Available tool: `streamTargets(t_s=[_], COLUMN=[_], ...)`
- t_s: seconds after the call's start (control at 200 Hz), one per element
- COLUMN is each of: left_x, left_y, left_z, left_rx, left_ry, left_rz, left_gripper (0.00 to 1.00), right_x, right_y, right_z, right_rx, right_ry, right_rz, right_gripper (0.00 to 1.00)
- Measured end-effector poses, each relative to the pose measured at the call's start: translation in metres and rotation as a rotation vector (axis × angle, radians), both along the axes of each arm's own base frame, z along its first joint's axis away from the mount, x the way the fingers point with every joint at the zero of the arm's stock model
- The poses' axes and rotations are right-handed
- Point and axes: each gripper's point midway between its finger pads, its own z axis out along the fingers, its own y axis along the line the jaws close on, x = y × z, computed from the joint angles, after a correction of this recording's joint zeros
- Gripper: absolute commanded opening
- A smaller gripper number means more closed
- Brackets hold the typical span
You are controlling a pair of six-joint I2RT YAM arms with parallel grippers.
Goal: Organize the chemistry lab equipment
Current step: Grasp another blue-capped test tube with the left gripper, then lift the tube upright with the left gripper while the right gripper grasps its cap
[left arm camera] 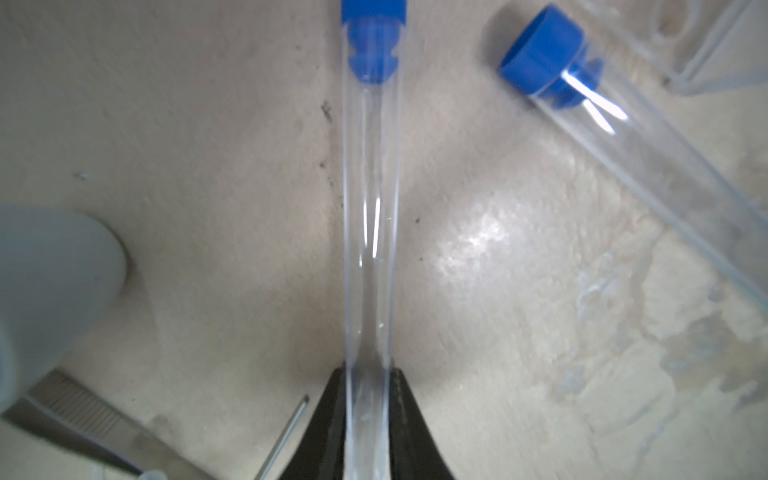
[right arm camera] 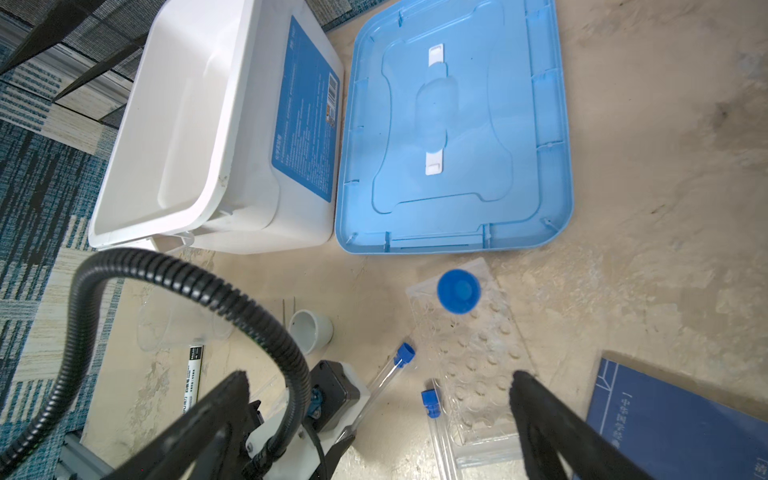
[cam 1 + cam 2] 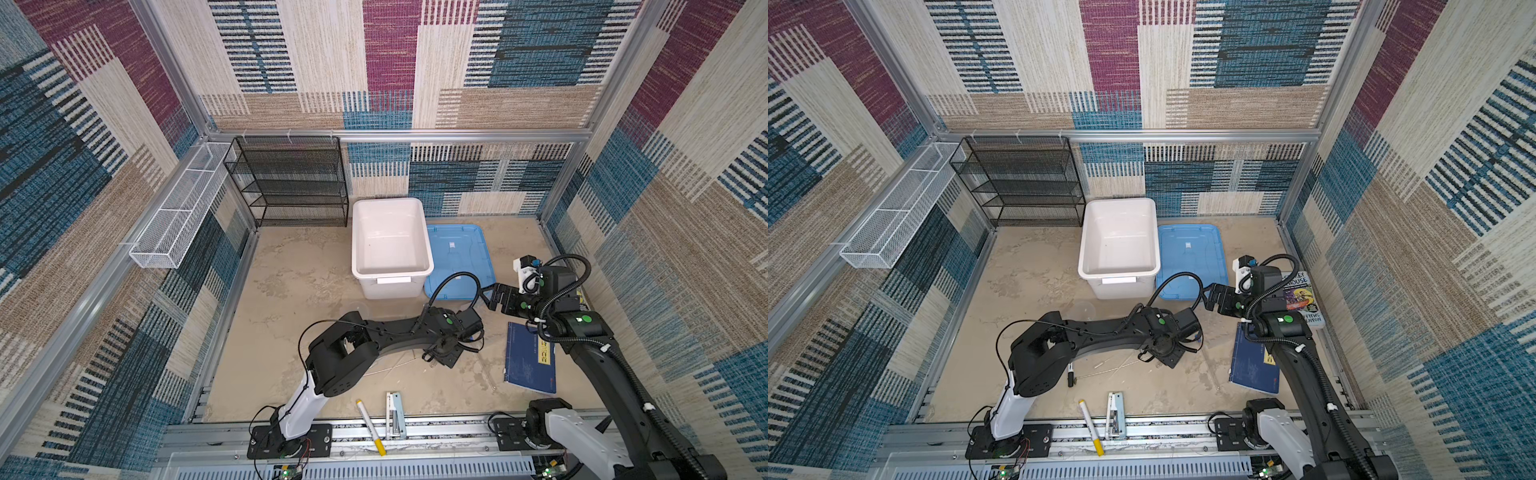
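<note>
Left jaws pinch a blue-capped test tube [image 1: 370,249], a grip both top views hide; right jaws stand spread.

bin [image 3: 390,245] mouth open, loose tube [image 2: 438,436] beside rack [image 2: 478,365]

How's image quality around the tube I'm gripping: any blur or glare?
Left wrist view: held test tube is sharp mid-length, the white dish blurred, a glare patch on the table. Right wrist view: sharp, evenly lit. Both top views: tube not discernible.

black arms [image 3: 395,328] with white bases [image 3: 299,409], green dots [image 3: 449,321] and ribbed black cables [image 2: 81,324].
</note>
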Motion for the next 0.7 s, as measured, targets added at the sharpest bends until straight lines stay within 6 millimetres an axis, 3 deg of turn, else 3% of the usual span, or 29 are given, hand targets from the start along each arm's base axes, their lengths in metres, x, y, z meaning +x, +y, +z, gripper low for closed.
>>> streamTargets(t_s=[0.391, 0.506, 0.701], left_x=[0.005, 0.01, 0.007], left_y=[0.003, 0.001, 0.006], left_z=[0.035, 0.037, 0.046], left_rx=[-0.196, -0.23, -0.302], left_ry=[-0.091, -0.109, -0.147], left_rz=[0.0, 0.002, -0.011], left_gripper=[0.19, 0.19, 0.16], right_x=[0.001, 0.002, -0.002], right_y=[0.009, 0.013, 0.027], right_z=[0.019, 0.029, 0.029], right_rx=[0.027, 0.038, 0.085], right_ry=[-0.039, -0.065, -0.05], right_rz=[0.051, 0.078, 0.16], right_gripper=[0.99, 1.0, 0.96])
